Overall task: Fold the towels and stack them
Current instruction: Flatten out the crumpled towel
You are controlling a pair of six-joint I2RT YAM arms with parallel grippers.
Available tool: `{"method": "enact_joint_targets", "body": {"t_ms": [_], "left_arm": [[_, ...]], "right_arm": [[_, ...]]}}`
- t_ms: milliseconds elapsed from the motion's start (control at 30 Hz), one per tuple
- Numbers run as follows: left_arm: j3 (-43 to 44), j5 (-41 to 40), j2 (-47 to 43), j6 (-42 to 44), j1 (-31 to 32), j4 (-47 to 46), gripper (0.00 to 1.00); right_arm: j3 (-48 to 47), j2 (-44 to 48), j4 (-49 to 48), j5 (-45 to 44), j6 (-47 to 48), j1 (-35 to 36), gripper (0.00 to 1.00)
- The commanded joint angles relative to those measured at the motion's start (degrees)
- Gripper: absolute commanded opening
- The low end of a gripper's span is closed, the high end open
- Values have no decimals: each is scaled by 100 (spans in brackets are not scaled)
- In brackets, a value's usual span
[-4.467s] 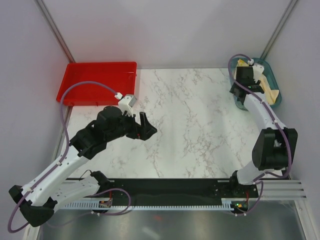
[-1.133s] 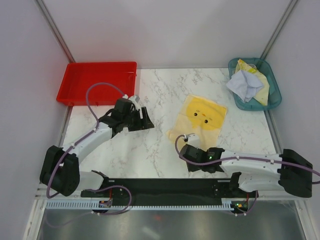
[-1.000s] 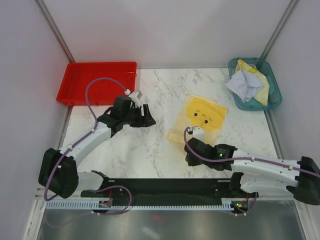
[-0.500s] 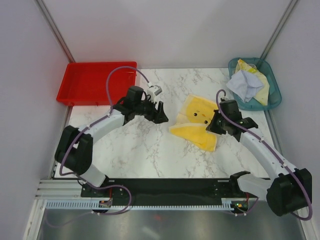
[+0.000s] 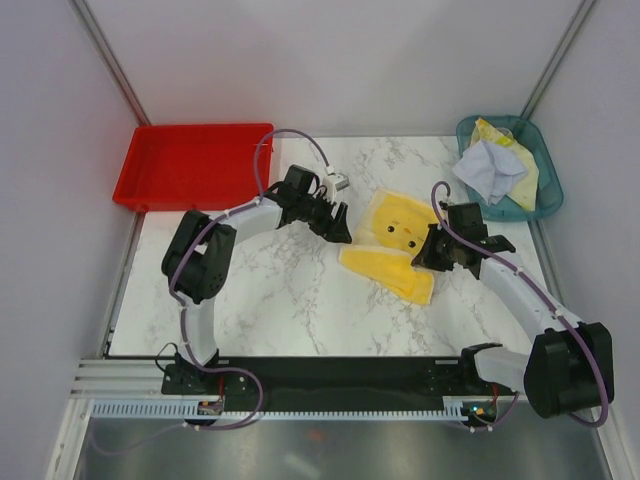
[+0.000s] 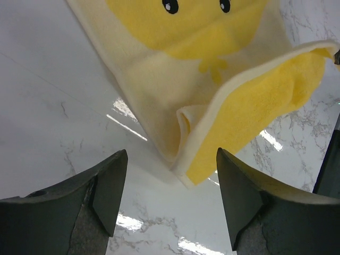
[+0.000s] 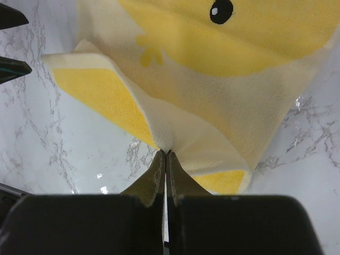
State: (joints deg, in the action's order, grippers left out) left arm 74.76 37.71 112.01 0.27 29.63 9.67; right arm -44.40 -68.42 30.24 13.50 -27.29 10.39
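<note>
A cream-yellow towel (image 5: 396,216) with a chick face lies mid-table, its near part turned over as a bright yellow flap (image 5: 385,266). My right gripper (image 5: 428,256) is shut on that flap's cream edge; in the right wrist view the jaws (image 7: 166,153) pinch the fold of the towel (image 7: 223,85). My left gripper (image 5: 341,225) is open just left of the towel, holding nothing. In the left wrist view the gripper (image 6: 171,153) frames the towel's folded corner (image 6: 234,111). More towels, a lavender one (image 5: 484,170) and a yellow printed one (image 5: 524,170), are crumpled in the teal basket (image 5: 550,192).
A red tray (image 5: 195,165) sits at the back left of the marble table (image 5: 300,300). The teal basket stands at the back right corner. Grey walls close in the back and both sides. Both arms reach toward the table's middle.
The right gripper has carried the towel's near corner up and back, turning a flap over. The left gripper has moved right, up to the towel's left edge, staying open.
</note>
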Motion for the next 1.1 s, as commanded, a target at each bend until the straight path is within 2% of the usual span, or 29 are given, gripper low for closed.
{"method": "enact_joint_targets", "body": {"t_ms": [0,467,767,933,1067], "left_arm": [[486,500,365,403,-18,192,75],[390,781,497,386,34,333,68],[320,544,585,421,52,360,70],[346,579,665,395,70,351,63],[381,562,700,368,70,342,48]], "right_arm": [[46,13,-264,127,118,-2,0],[46,-39,-308,127,171,-2,0],[90,-40,-361,153,171,-2,0],[134,-66,-396,171,162,-2,0],[142,-83,-431,153,154,-2,0]]}}
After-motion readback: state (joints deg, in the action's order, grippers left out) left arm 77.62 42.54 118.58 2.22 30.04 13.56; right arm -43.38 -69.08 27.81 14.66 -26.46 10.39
